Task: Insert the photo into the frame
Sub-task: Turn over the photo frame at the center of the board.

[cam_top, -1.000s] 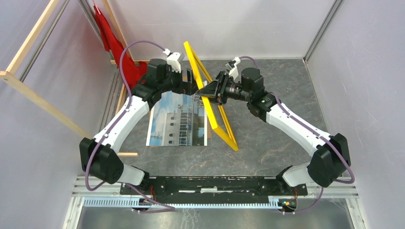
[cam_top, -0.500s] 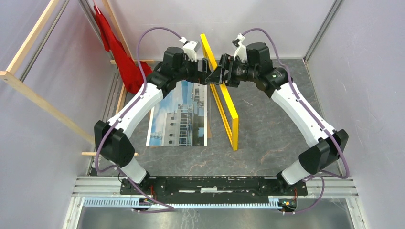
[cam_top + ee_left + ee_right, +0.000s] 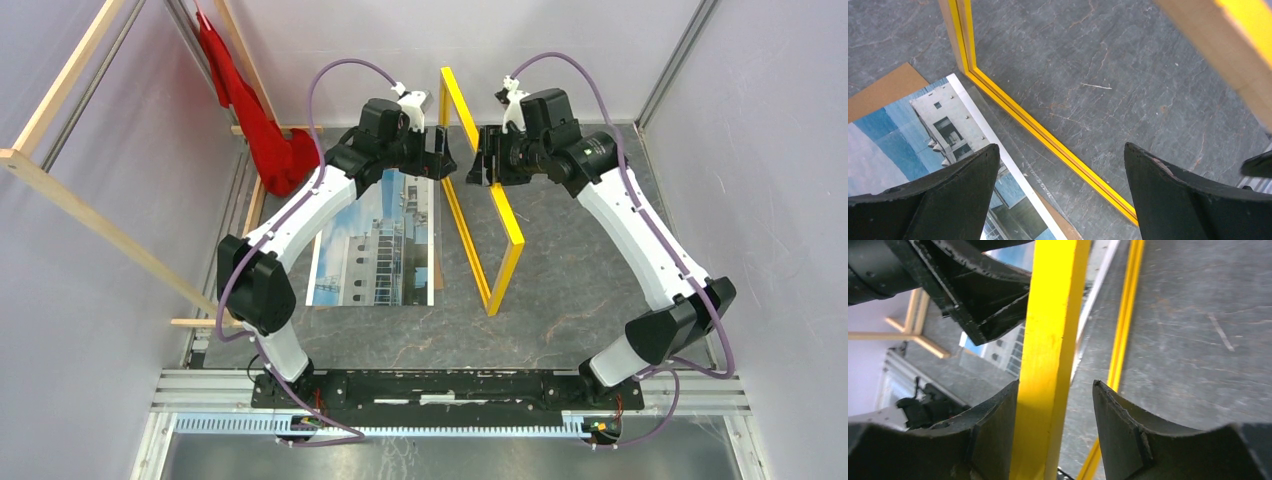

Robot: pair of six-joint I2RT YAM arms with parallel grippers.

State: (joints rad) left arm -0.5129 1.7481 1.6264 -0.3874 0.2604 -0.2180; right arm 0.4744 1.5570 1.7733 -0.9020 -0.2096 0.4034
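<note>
Table (image 3: 590,290); wrist-only: frame (image 3: 1055,315) in R tool (image 3: 1055,390)

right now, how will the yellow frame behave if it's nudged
The frame stands on one thin edge on the table, so it would probably tip flat easily. Thin bars around an open middle suggest it is light yet stiff. There is a gap beside its bar inside the right gripper, so it may slip.

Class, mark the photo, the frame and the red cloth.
The photo (image 3: 370,260): top external view, on the printed building.
The frame (image 3: 510,220): top external view, on its raised yellow rail.
The red cloth (image 3: 280,155): top external view, on its lower folds.
</note>
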